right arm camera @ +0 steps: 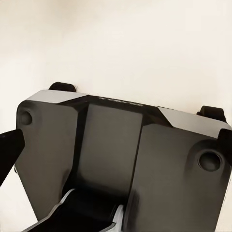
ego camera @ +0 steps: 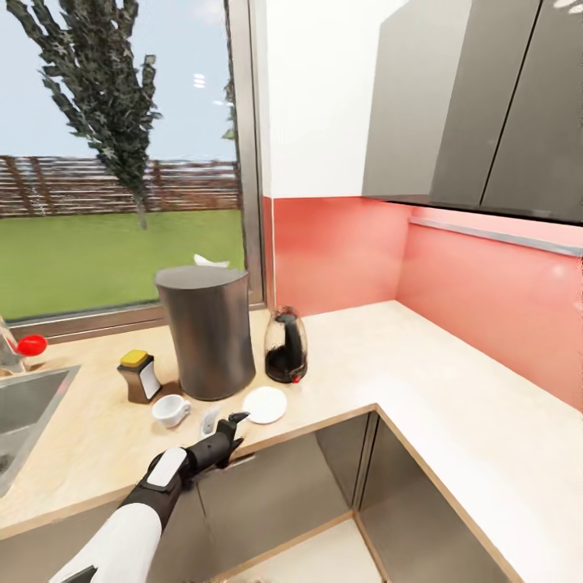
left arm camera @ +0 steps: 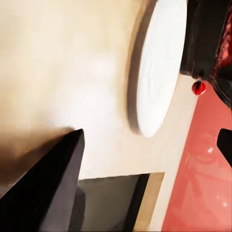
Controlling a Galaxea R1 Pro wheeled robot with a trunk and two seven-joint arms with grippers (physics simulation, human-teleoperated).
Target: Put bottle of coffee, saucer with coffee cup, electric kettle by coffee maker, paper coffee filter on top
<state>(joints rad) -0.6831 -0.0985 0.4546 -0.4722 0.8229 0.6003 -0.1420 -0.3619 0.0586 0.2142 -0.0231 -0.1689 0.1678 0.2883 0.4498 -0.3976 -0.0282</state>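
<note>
The white saucer (ego camera: 265,404) lies flat and bare on the pale bench (ego camera: 421,380), close to its front edge, just in front of the electric kettle (ego camera: 286,346) and just beside the tall dark coffee maker (ego camera: 207,330), while our left pincer (ego camera: 225,427) hovers at the saucer's near rim. In the left wrist view the saucer (left arm camera: 157,67) appears as a white disc ahead of one dark finger (left arm camera: 48,193), with the second finger (left arm camera: 225,145) far off at the frame's other side, so we read the pincer as spread wide and holding nothing. The coffee cup (ego camera: 171,410) stands upright on the bench to the left of the pincer, apart from the saucer, and the small pale piece between cup and pincer is part of our own gripper. Beyond the cup sits the yellow-capped bottle of coffee (ego camera: 138,375), and something white peeks over the coffee maker's top, perhaps the filter, though we cannot be sure. We judge the step in hand to be uniting cup and saucer: to do it well we should turn back to the cup, close on its wall or rim, lift it clear, and lower it onto the saucer's centre without nudging the saucer off the bench edge or into the kettle. The right wrist view looks onto what we take for the robot's own dark base, with dark finger tips at the frame's two edges, suggesting a wide, empty right pincer, though we cannot tell for certain.
</note>
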